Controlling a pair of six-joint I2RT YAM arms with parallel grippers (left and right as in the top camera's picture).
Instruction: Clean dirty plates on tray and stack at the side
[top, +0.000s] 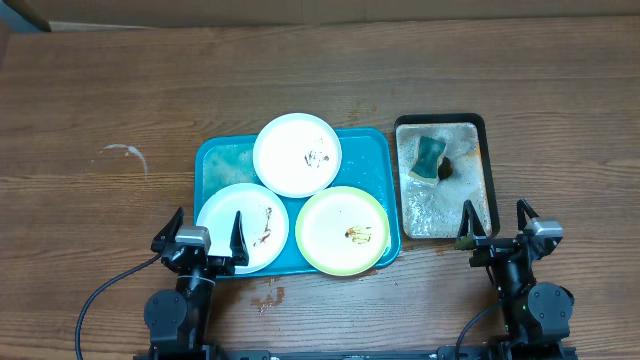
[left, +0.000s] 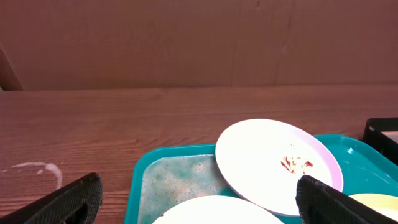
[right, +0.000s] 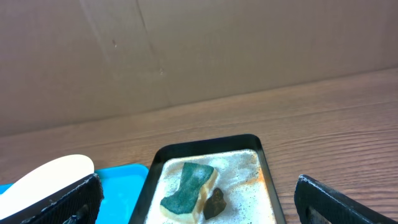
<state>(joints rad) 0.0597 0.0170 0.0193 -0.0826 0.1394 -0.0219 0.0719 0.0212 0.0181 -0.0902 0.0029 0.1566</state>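
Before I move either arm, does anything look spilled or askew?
Yes. The far white plate overhangs the back rim of the teal tray, soapy residue covers its far-left corner, and a whitish ring stain marks the table left of it.

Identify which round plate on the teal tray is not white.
The pale yellow-green round plate, at the teal plastic tray's near-right corner; both others are white.

Table (top: 100, 100) was matt wood grain, I noted | tray (top: 222, 165) was smooth teal plastic with a soapy film | plates (top: 290, 135) looked smooth and faintly glossy, smeared brown | black tray (top: 440, 119) was plain plastic, shiny silver-grey inside with rusty stains | sponge (top: 430, 157) looked porous, its green face rough | my left tool (top: 208, 217) and right tool (top: 494, 210) were matt black
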